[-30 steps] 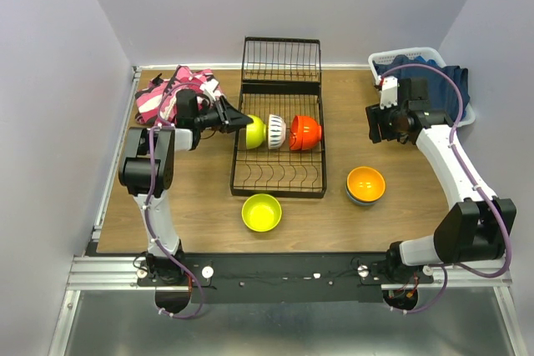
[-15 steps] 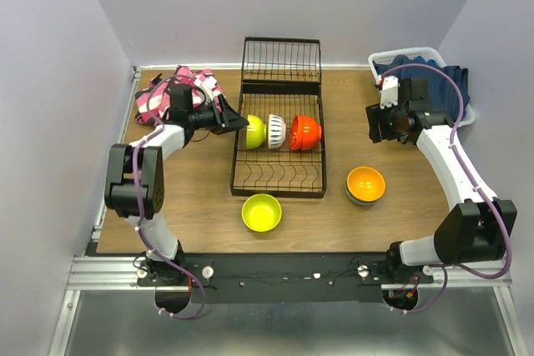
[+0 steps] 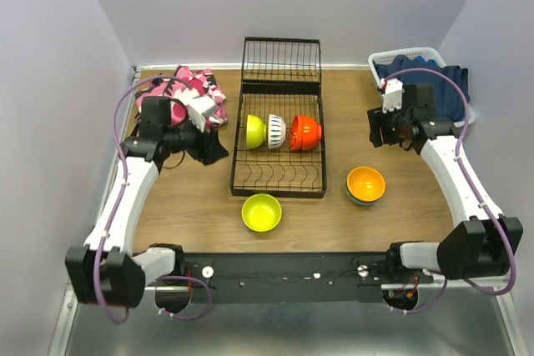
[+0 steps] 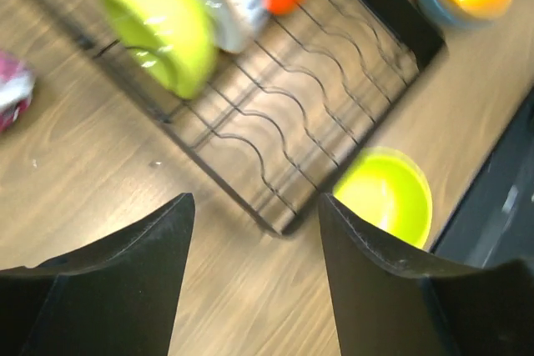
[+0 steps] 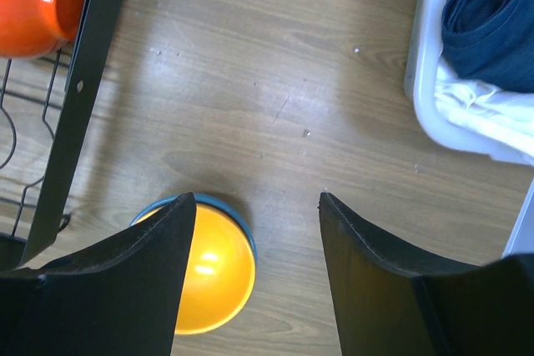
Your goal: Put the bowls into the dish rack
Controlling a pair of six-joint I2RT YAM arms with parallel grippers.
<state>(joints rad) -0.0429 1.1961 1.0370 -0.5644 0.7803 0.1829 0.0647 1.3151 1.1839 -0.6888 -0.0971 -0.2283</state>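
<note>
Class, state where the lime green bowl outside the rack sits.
Top view: the loose lime green bowl sits just off the near edge of the dish rack, left of the orange bowl.

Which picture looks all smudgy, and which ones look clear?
Left wrist view: smudgy, the dish rack and the lime green bowl in it smeared. Right wrist view: sharp, with a bright glare spot on the orange bowl. Top view: clear and evenly lit.

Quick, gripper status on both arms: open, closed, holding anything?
Left gripper: open, holding nothing.
Right gripper: open, holding nothing.
</note>
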